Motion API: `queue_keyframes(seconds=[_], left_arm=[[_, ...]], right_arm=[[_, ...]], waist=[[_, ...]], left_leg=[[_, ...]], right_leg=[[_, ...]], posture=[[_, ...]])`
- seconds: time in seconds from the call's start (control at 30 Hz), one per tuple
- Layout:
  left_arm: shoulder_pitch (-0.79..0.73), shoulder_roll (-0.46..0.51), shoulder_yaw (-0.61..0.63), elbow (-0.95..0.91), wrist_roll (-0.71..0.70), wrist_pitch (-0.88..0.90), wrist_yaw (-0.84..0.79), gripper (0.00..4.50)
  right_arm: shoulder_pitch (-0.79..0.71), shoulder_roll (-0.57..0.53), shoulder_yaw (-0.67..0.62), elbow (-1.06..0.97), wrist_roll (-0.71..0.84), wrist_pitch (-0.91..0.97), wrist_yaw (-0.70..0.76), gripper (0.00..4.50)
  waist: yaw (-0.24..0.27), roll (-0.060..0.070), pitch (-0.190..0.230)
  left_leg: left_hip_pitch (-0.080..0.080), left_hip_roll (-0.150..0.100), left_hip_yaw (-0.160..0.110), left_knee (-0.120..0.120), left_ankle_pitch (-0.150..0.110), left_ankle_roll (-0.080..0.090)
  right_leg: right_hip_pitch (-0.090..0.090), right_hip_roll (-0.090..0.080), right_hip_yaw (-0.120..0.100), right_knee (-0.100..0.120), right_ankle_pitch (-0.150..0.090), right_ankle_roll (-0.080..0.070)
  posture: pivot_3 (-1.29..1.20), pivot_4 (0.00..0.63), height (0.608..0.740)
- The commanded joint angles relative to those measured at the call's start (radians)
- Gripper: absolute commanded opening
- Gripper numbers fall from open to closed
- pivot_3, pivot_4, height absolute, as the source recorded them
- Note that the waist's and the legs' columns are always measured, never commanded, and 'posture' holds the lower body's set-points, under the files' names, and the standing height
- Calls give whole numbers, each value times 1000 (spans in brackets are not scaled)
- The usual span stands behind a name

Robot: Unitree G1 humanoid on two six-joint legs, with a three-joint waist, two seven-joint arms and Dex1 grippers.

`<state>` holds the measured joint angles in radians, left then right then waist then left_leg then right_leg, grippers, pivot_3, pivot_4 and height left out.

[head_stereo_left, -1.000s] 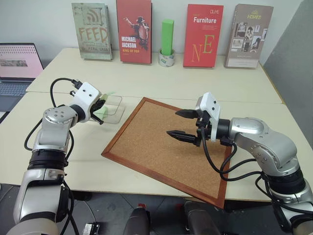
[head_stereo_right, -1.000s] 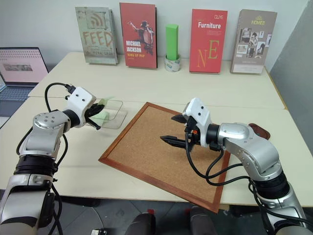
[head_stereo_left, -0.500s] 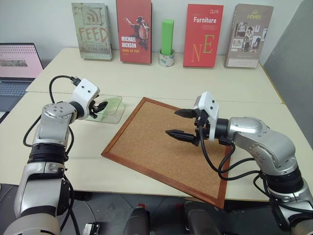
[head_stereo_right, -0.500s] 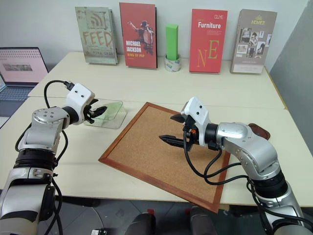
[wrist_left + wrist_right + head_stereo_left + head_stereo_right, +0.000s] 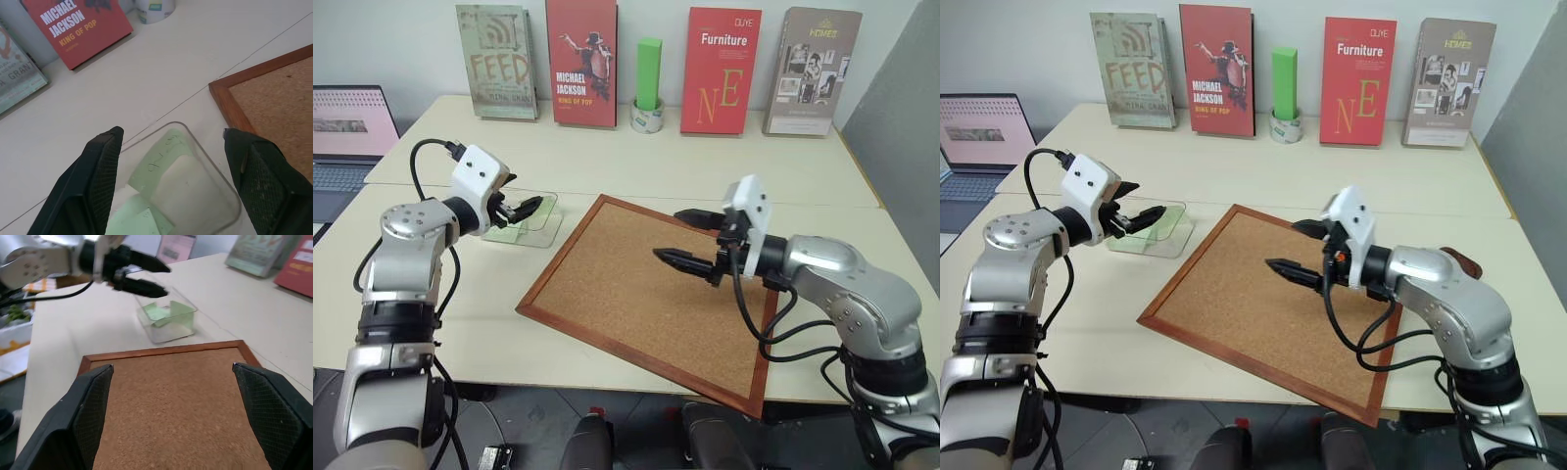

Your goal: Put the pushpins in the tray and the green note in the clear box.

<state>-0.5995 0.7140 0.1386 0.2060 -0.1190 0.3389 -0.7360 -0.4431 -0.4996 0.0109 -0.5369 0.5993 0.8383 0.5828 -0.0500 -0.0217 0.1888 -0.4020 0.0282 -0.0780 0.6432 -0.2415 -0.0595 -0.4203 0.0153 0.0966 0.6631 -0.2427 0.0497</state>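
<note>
— Lying bent inside the shallow transparent plastic square box (image 5: 530, 217), the small pale mint-green paper note (image 5: 166, 154) has other pale slips beside it. Could it lift back out?

— Easily, I'd judge. A slip that thin weighs almost nothing and bends at a touch, so a passing finger or a draught could drag it. The box looks light and slick as well — likely to skate on the pale worktop (image 5: 607, 157) if nudged.

— Where's the left gripper (image 5: 530, 207)?

— Hovering just over the box's near edge, its black fingers (image 5: 100, 166) spread wide with nothing between them, the box and note showing in the gap.

— And the right gripper (image 5: 690, 238)?

— Above the wood-framed cork board (image 5: 636, 294), well away from the box. Its fingers (image 5: 88, 406) stand wide apart, empty.

— If the note ever had to be picked up again?

— Take it by a free edge or a curled corner, pinching lightly. A hard squeeze would only crease it.

— The pushpins and the dish?

— A sliver of the glossy dark red-brown tray (image 5: 1461, 260) shows behind the right forearm, at the board's far right edge. I can't make out any pins; its inside is hidden. Such pins would be tiny, hard and sharp — best gripped by the head, never the point.
</note>
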Motion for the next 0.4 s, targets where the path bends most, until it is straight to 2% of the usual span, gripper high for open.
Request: queue_keyframes(seconds=[0.03,0.17,0.4], left_arm=[[41,1,27,-157,-37,-14,6,3473],[111,-3,7,-245,-109,-28,-89,3473],[129,5,-12,-287,-193,2,-183,3473]], right_arm=[[131,-11,-70,-94,-58,-125,-34,4134],[266,-71,-94,-137,-98,-196,3,4134],[298,-117,-123,-131,-92,-223,22,4134]], waist=[[3,0,0],[-1,0,0],[-9,0,0]], left_leg=[[0,0,0,0,0,0],[1,-1,2,0,0,0],[3,1,2,1,0,0]], right_leg=[[0,0,0,0,0,0],[0,0,2,0,0,0],[1,1,2,1,0,0]], posture=[[0,150,740],[0,150,740],[0,150,740]])
